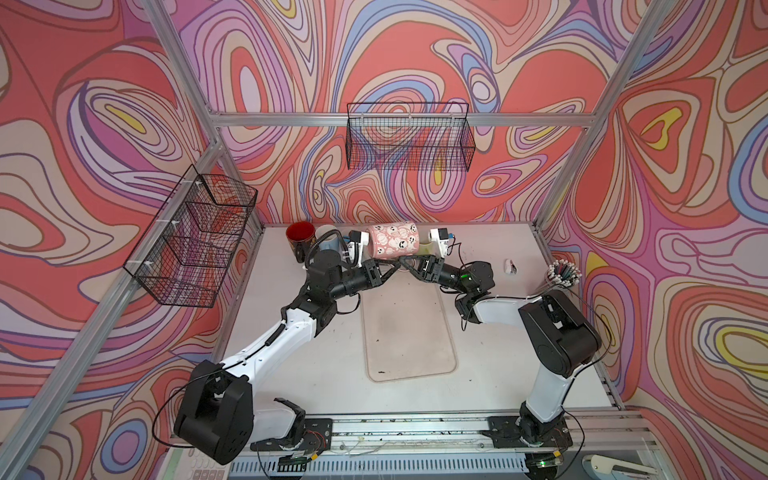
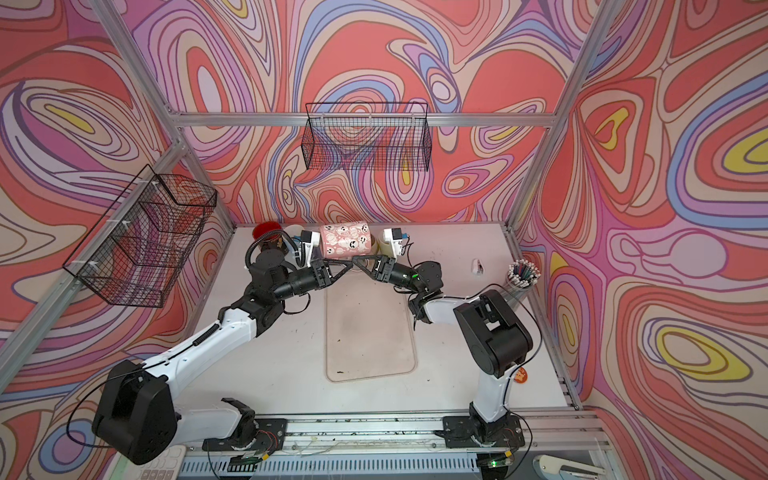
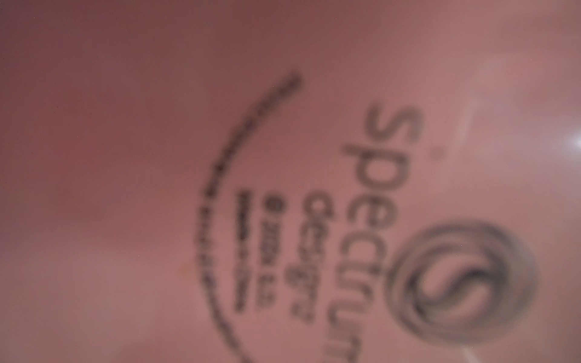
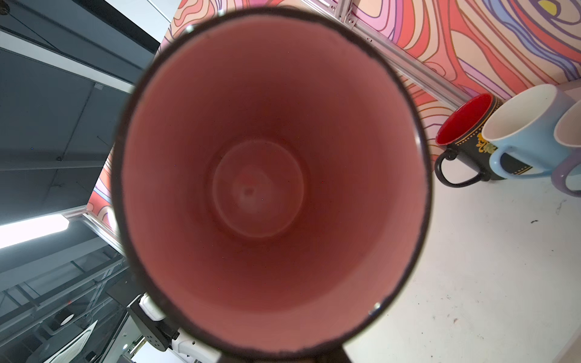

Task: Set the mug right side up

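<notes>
The pink mug [image 1: 392,241] is lying sideways above the far middle of the desk [image 1: 498,353], mouth rightward. The left hand [image 1: 392,263] is clamping it; the right hand's grip I cannot tell. A dark mug [image 1: 300,243] and blue mug [image 1: 329,246] are crowding its left; open desk is stretching right.

The walls [image 1: 415,62] on three sides of the table [image 1: 519,353] are covered in a wild swirly print: red and pink with lilac, blue and bits of yellow. A bare aluminium frame [image 1: 291,120] runs along them. A black wire basket [image 1: 409,137] hangs behind the table and a tiered wire basket [image 1: 195,241] to its left. The table top is white and a bit grubby, with a beige mat [image 1: 409,332] in the middle. The right wrist view catches dark ceiling panels [image 4: 47,110] and a lit strip light [image 4: 31,231].
</notes>
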`<state>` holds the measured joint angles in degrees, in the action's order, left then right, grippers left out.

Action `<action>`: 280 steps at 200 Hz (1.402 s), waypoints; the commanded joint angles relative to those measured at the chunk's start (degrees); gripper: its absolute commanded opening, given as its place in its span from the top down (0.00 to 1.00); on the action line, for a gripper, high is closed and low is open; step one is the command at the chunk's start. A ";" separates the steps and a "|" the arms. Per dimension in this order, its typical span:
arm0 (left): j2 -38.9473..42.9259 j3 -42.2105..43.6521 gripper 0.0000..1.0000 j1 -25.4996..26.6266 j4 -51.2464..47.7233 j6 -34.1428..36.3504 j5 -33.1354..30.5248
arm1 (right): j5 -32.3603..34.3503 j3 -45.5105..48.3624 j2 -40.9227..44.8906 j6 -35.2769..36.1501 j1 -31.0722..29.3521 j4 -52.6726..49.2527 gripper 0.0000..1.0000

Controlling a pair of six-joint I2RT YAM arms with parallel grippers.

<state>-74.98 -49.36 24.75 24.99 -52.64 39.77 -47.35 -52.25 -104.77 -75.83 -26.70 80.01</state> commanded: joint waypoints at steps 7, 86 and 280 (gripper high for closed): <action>1.91 -0.25 1.00 1.26 3.64 2.12 3.22 | 2.92 -1.02 -0.62 1.21 0.18 1.16 1.00; 7.39 0.58 0.46 1.19 -4.08 8.02 -0.68 | 4.44 2.68 1.91 4.00 1.63 -2.76 1.00; 21.70 -11.96 0.26 1.22 -57.06 37.89 -25.72 | 27.80 -10.80 21.82 49.50 4.68 -95.36 1.00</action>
<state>-54.61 -59.96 25.82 -24.14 -19.00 17.34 -23.40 -57.71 -85.19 -31.90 -23.14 -10.35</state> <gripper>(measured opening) 0.736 0.204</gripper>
